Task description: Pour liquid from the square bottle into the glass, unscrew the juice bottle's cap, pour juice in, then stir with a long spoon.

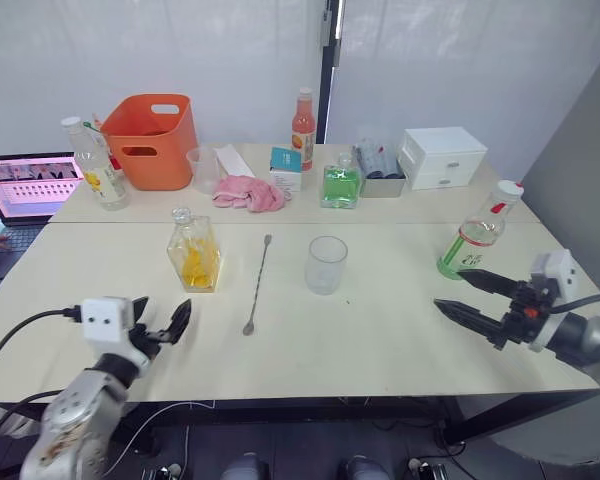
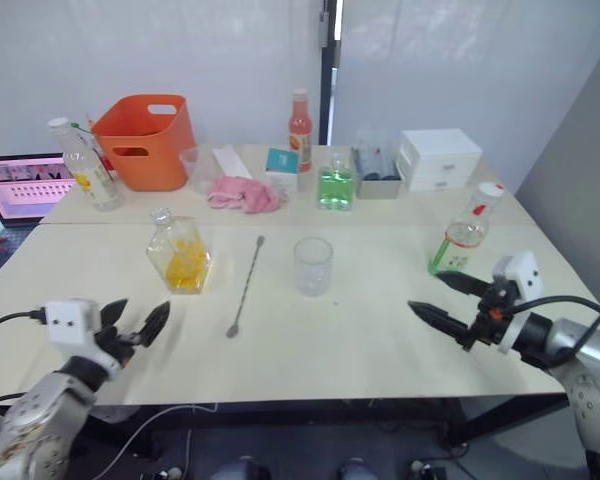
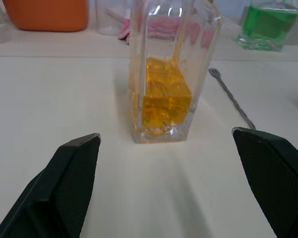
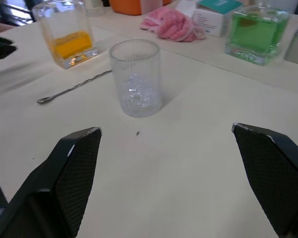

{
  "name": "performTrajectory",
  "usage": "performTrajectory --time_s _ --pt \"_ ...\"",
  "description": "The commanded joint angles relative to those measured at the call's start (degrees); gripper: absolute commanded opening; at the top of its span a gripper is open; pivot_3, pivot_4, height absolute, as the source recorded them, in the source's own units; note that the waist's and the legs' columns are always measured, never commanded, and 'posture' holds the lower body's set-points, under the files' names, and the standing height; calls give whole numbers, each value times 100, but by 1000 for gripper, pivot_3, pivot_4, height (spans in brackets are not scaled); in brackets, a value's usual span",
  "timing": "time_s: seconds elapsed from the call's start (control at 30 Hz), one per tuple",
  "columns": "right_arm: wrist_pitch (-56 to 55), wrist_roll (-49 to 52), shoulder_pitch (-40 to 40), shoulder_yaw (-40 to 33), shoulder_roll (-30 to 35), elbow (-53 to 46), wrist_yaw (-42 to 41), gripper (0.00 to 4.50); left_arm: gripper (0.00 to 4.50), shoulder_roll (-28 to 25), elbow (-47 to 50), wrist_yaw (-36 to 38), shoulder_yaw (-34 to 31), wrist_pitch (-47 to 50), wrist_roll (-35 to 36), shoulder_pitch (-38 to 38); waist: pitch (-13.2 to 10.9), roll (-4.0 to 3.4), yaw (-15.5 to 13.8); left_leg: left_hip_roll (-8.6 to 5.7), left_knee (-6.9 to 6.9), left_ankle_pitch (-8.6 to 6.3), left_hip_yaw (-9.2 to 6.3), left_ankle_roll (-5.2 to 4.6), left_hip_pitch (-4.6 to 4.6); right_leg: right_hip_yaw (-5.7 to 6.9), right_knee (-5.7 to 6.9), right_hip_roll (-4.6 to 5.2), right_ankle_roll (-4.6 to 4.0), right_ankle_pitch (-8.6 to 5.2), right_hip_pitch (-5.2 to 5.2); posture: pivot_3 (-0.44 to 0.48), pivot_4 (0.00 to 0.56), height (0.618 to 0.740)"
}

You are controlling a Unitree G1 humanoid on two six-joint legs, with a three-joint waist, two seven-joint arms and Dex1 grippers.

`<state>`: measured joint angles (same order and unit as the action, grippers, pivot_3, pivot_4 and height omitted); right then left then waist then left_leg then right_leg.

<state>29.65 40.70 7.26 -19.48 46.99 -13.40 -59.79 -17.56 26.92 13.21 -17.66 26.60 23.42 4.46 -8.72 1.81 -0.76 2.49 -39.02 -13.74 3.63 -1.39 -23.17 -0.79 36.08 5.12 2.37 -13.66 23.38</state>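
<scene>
My left hand (image 1: 160, 325) hangs wide open just short of the square bottle (image 1: 193, 254) standing on the desk (image 1: 380, 340), and I worry a crooked squeeze could make its slick glass twist, slip or topple toward the long spoon (image 1: 257, 284).

Lab test bench: white curtain (image 1: 180, 50), laptop (image 1: 25, 190), staged props.

square bottle (image 1: 193, 254): yellow-orange liquid | juice bottle (image 1: 475, 238): green | basket (image 1: 150, 140): orange | cloth (image 1: 249, 192): pink
</scene>
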Motion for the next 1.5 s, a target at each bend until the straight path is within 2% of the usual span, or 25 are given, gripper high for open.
performTrajectory --time_s 0.03,0.13,0.4,0.83,1.07,1.27,1.5 --pt "85 267 222 132 192 -63 -540 4462 4500 127 255 -646 230 2 -557 -278 0 0 2 -1 0 0 0 0 1 0 -2 -1 0 0 0 0 150 715" --pt "90 366 360 260 211 -89 -844 4462 4500 186 201 -944 516 89 -938 -558 1 1 5 -7 4 -2 -8 -2 -2 0 -2 -1 0 0 1 0 150 715" --pt "-147 282 497 338 132 -10 -1063 4462 4500 232 -267 -1281 651 321 -1363 -1330 0 2 1 -18 3 -1 -12 -1 -3 2 -1 2 2 1 0 0 150 715" --pt "-335 26 350 368 76 -98 -829 4462 4500 396 -1759 -1255 722 295 -1519 -2567 -1 4 1 -36 3 -1 -22 -3 -6 4 0 12 11 4 0 0 150 715" --pt "-346 18 321 367 78 -119 -799 4462 4500 389 -1903 -1237 727 191 -1524 -2634 -2 5 6 -38 4 -1 -24 -3 -7 4 0 14 12 5 1 0 150 715" --pt "-298 69 -17 186 13 -465 -470 4500 2785 358 -2284 -1182 623 -111 -1463 -2884 -3 6 -13 -44 2 -1 -27 -3 -10 6 0 20 14 6 0 0 150 715" --pt "-305 83 -116 131 -4 -537 -345 4500 2787 216 -2485 -1015 534 -370 -1432 -2942 -3 7 -6 -42 2 3 -28 -1 -7 7 4 18 14 7 0 0 150 715"
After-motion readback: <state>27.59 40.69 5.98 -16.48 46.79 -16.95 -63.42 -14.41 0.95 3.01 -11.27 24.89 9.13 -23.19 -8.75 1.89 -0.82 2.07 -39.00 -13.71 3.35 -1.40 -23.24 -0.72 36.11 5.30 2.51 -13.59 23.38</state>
